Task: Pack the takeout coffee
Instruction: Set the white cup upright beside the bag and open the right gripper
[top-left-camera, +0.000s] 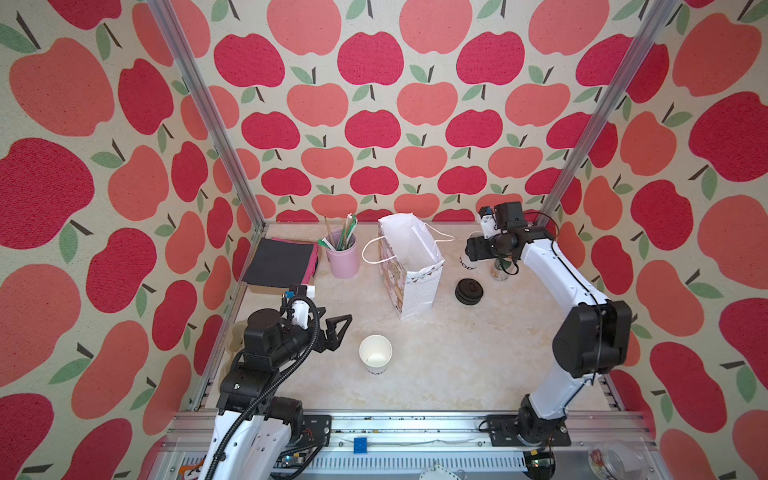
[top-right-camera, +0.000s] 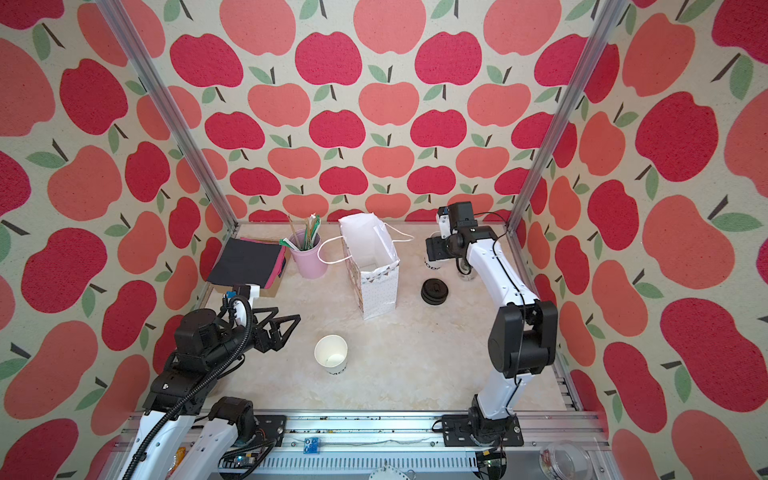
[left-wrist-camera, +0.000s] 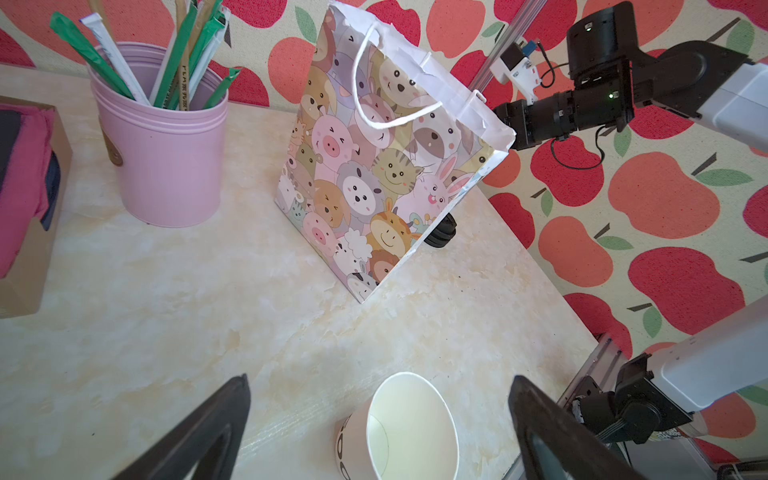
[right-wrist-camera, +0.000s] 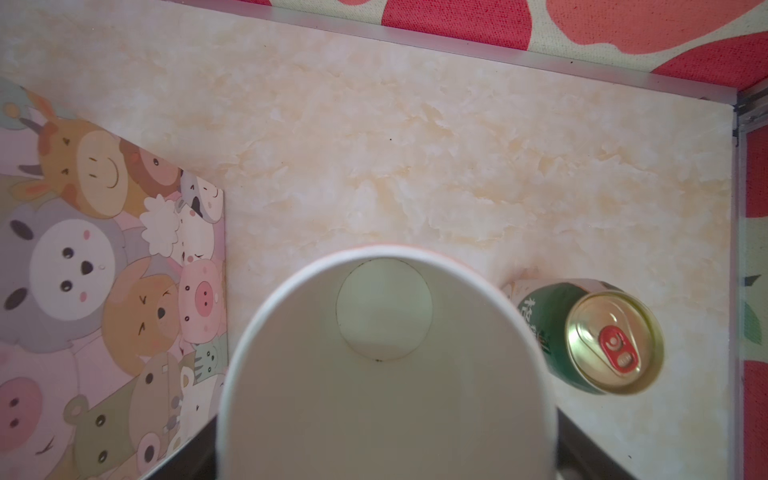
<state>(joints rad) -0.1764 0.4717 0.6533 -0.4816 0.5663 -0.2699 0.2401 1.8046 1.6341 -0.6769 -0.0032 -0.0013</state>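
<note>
Jaws of the left gripper (top-left-camera: 338, 334) stand fully spread and empty near the bench's (top-left-camera: 457, 374) left edge. They are aimed at the takeout cup (top-left-camera: 375, 354), which stands upright and lidless just beside them, toward the front edge. Taking that cup looks like the step in hand: bracket it about mid-height, squeeze lightly since thin paper will likely buckle, and keep it upright. Bare bench lies between it and the open-mouthed paper bag (top-left-camera: 415, 286) standing mid-bench, whose cord handle loops toward the pink pot (top-left-camera: 345, 259). A stack of black lids (top-left-camera: 468, 291) sits right of the bag. In the back right corner the right gripper (top-left-camera: 471, 253) has its jaws wide around a second white cup (right-wrist-camera: 386, 374); whether they press it I cannot tell. A green can (right-wrist-camera: 602, 336) crowds that cup, near the right edge.
</note>
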